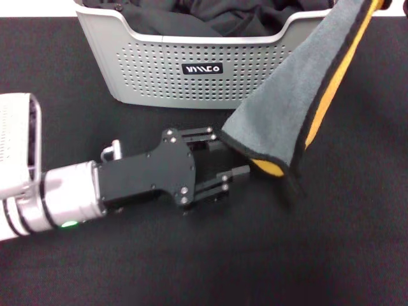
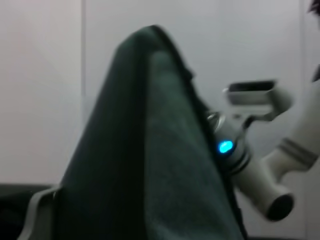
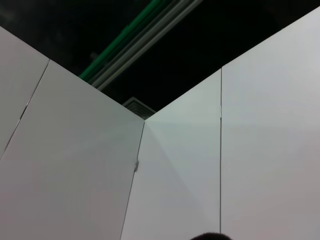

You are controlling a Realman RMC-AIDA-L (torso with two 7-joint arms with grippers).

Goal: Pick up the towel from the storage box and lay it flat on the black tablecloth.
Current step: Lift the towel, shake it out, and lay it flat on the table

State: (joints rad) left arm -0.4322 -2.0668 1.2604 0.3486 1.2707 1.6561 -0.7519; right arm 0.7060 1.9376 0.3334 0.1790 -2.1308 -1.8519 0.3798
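Towel (image 1: 299, 102) hangs from above, out of storage box (image 1: 159, 76), low corner at left gripper (image 1: 233, 167), fingers spread, empty. Right gripper unseen. Pinch corner squarely, then spread over black tablecloth (image 1: 191, 268).

Storage box (image 1: 159, 70): black logo plate (image 1: 203, 69), white lettering, not clearly legible.
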